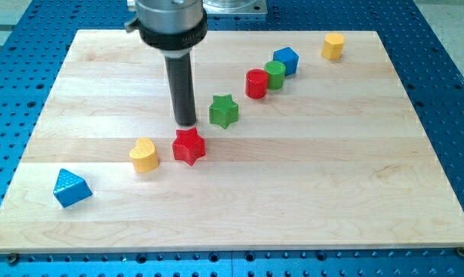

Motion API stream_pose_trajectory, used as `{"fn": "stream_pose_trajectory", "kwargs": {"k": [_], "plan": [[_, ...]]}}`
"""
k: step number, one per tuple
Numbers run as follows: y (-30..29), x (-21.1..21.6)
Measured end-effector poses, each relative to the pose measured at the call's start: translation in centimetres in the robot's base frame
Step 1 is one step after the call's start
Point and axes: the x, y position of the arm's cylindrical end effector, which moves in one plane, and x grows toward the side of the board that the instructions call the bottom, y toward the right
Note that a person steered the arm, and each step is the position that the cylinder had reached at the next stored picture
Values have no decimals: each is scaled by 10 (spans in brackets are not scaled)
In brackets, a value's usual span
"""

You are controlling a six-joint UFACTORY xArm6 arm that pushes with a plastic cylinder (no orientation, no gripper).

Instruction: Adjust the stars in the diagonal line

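Observation:
A red star [189, 146] lies near the board's middle. A green star [224, 111] lies up and to its right. Both sit in a diagonal line of blocks rising from the view's lower left to its upper right. My tip [185, 123] is just above the red star's upper edge and left of the green star; I cannot tell if it touches the red star.
Along the line: a blue triangle [71, 188], a yellow heart [144, 155], a red cylinder [256, 83], a green cylinder [275, 74], a blue cube [286, 60], and a yellow hexagonal block [333, 46]. All lie on the wooden board [332, 169].

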Motion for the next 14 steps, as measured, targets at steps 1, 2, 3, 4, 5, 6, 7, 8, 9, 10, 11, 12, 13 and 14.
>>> {"fn": "stream_pose_trajectory", "kwargs": {"k": [1,2,3,4,5,6,7,8,9,10,11,12,13,14], "plan": [[40,13],[96,9],[112,8],[90,2],[47,-2],[50,18],[67,64],[21,90],[7,90],[9,91],[41,93],[32,86],[0,69],[6,68]]}}
